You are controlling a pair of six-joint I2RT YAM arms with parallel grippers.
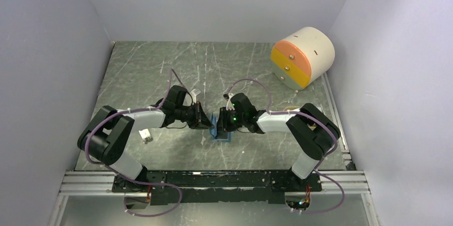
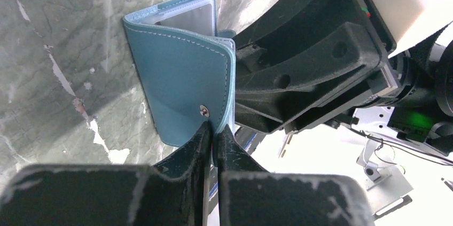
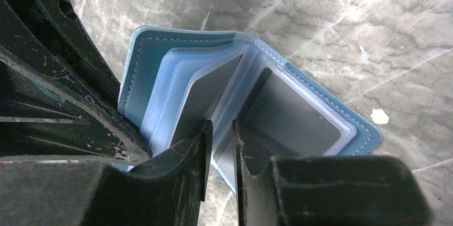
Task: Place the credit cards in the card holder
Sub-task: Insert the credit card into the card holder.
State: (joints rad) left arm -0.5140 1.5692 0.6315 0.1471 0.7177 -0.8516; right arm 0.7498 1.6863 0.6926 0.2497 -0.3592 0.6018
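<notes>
Reaching inward from opposite sides; left fingers (image 2: 195, 148), right fingers (image 3: 195, 154) pinching card holder (image 2: 176, 71)

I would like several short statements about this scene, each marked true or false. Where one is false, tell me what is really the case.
1. The left gripper is shut on the edge of the card holder, on its blue outer flap. True.
2. The card holder lies closed and flat on the table. False: it is open, with its clear sleeves fanned apart.
3. Dark cards sit inside the holder's sleeves. True.
4. The cream drum stands between the two arms. False: it is at the table's far right corner, apart from both arms.
</notes>
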